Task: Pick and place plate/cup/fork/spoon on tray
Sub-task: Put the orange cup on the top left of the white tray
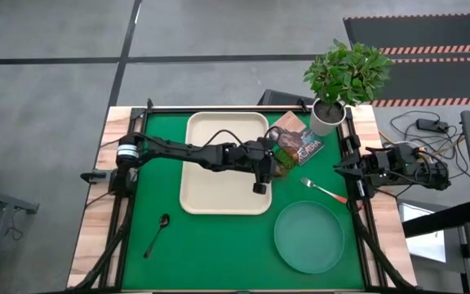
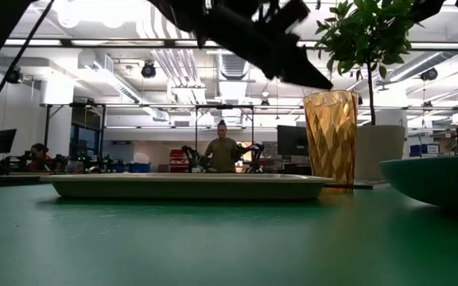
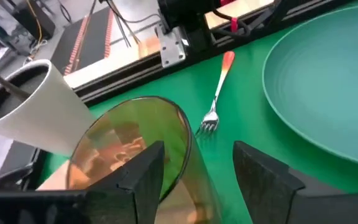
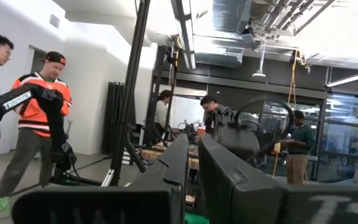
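Amber-brown translucent tumbler, the cup (image 3: 135,155), stands upright on the green tabletop (image 1: 219,245), just off the right rim of the cream-beige rectangular plastic tray (image 1: 210,192), beside a white plant pot (image 3: 30,106). Left pincer (image 3: 194,168) is open, one dark finger either side of the cup's near wall, nothing gripped yet. Judged step: grasp the cup. To do well: lower squarely, close at mid-height, lift straight before crossing the tray rim, avoid the pot. Silvery-white fork (image 3: 216,99) and teal-green round plate (image 1: 308,237) lie apart. Right pincer (image 4: 191,180) parked at the table's right edge, nearly closed, empty
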You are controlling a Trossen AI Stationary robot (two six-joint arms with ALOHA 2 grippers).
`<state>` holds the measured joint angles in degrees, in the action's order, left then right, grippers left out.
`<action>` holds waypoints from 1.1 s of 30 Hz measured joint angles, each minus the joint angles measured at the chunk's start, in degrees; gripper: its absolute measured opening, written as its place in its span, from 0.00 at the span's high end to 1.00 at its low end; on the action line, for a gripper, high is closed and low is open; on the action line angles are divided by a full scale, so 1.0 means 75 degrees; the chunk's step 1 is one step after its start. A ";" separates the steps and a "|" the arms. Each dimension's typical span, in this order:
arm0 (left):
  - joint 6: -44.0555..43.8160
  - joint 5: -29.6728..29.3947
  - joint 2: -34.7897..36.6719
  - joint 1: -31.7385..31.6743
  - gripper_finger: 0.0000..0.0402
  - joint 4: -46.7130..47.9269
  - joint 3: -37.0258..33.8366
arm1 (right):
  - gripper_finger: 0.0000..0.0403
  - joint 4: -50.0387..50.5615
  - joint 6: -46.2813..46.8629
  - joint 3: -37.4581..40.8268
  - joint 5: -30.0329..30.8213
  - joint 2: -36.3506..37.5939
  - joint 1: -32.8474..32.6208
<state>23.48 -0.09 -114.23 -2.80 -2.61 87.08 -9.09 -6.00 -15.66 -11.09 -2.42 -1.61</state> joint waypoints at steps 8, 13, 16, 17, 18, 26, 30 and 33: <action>0.0082 0.0042 -0.0185 -0.0034 0.57 -0.0091 0.0013 | 0.93 0.0202 -0.0024 0.0000 0.0302 0.0012 0.0000; -0.0081 -0.0039 -0.0185 -0.0060 0.64 -0.0078 0.0013 | 0.93 0.0201 -0.0063 0.0000 0.0300 0.0015 0.0000; -0.0087 -0.0048 -0.0185 -0.0067 0.72 -0.0056 0.0014 | 0.93 0.0205 -0.0060 0.0000 0.0300 0.0015 0.0000; -0.0087 -0.0054 -0.0185 -0.0069 0.75 -0.0057 0.0016 | 0.93 0.0205 -0.0049 0.0000 0.0300 0.0015 0.0000; -0.0087 -0.0056 -0.0185 -0.0069 0.78 -0.0059 0.0016 | 0.93 0.0207 -0.0038 0.0000 0.0300 0.0015 0.0000; -0.0117 -0.0018 -0.0181 -0.0066 0.99 0.0079 0.0019 | 0.93 0.0208 -0.0029 0.0000 0.0298 0.0015 0.0000; -0.0107 -0.0021 -0.0166 -0.0033 0.99 0.0094 0.0164 | 0.93 0.0208 -0.0026 0.0000 0.0295 0.0015 0.0000; -0.0091 -0.0026 -0.0004 0.0042 1.00 0.0088 0.0273 | 0.93 0.0208 -0.0021 0.0000 0.0292 0.0015 0.0000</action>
<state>22.80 -0.28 -114.26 -2.48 -1.95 89.12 -7.53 -6.15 -15.66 -8.91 -2.31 -1.61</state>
